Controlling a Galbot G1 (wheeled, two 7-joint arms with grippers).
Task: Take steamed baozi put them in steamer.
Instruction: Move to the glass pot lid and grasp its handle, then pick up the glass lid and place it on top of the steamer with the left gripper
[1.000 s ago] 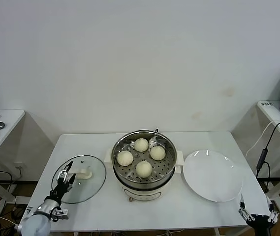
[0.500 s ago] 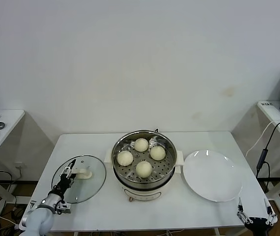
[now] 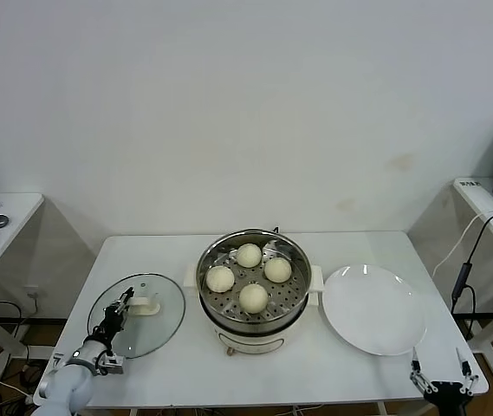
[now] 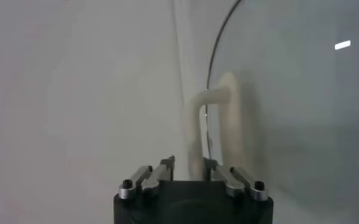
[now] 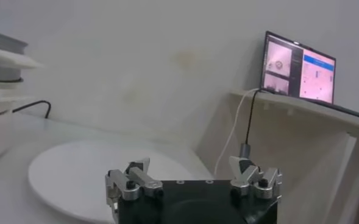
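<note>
Gripping the lid's white handle (image 3: 145, 305), the left gripper (image 3: 125, 302) is sitting well apart from the steamer (image 3: 253, 284) holding four buns (image 3: 253, 296); the right gripper (image 3: 437, 378) is hanging open beside the plate (image 3: 372, 308).

Left hand (image 3: 126, 302) low at front-left, fingers pinched close — right hand (image 3: 437, 373) low front-right, fingers spread.

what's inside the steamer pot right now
Four buns sit on the holed steel tray inside the steamer, lid off. Whatever lies beneath that tray cannot be seen.
</note>
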